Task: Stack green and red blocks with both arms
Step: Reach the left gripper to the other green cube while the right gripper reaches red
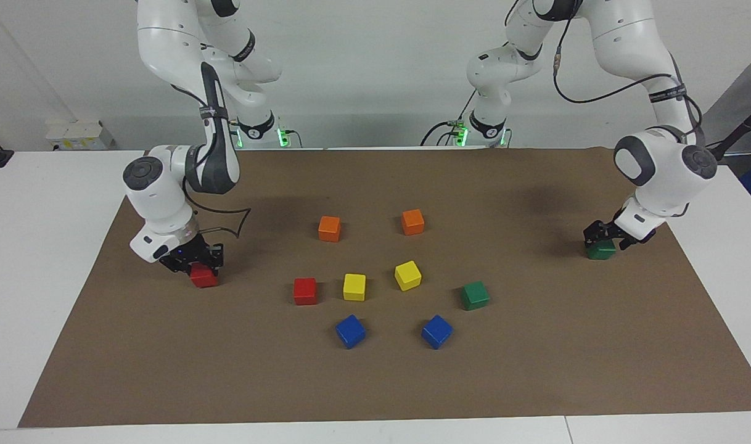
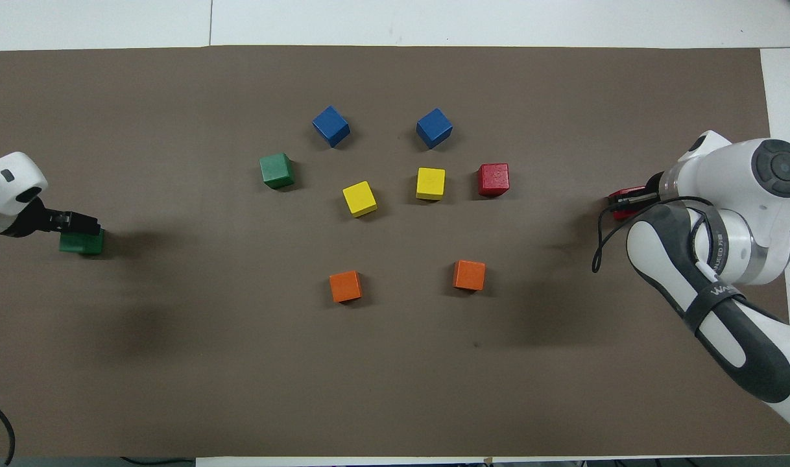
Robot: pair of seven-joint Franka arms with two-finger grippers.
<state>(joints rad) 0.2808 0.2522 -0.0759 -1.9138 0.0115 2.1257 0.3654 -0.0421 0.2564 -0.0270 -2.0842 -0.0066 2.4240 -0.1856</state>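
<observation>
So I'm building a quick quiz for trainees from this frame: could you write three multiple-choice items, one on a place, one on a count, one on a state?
1. The right gripper is at which cube?
A. red cube at the right arm's end
B. a blue cube
C. an orange cube

2. How many yellow cubes are on the brown mat?
A. one
B. two
C. four

3. Are any cubes stacked?
A. yes, two red
B. yes, two green
C. none

Answers: 1 A, its fingers sit at that cube; 2 B, the yellow cubes lie side by side; 3 C, every cube sits on the mat, including the green cube at the left gripper.
</observation>
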